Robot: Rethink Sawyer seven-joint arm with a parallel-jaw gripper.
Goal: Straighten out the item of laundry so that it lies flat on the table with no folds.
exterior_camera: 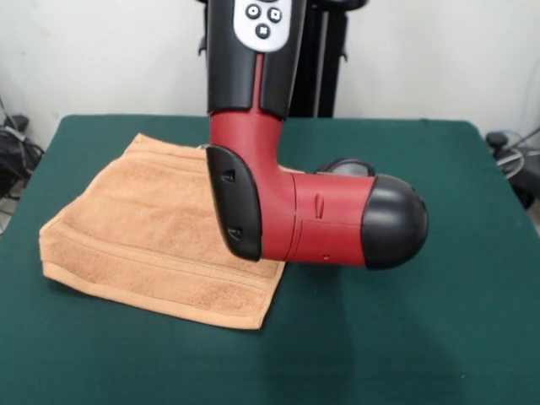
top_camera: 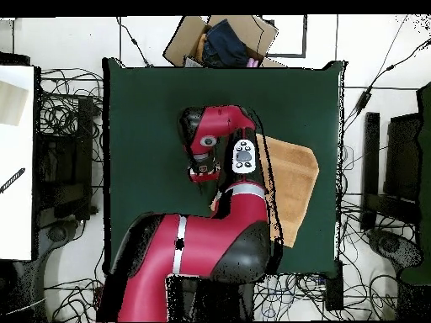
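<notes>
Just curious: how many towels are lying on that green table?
1: an orange-tan terry towel on the dark green felt table, partly behind the red-and-black arm, which could hide more.

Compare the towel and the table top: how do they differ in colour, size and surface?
Colour: the towel is light orange-tan, the table top is dark green. Size: the towel covers only one side region of the table, which is far larger. Surface: the towel shows woven band stripes near its front edge and appears doubled over, with layered edges at its corner; the table top is plain and smooth. Both are roughly rectangular and lie flat.
</notes>
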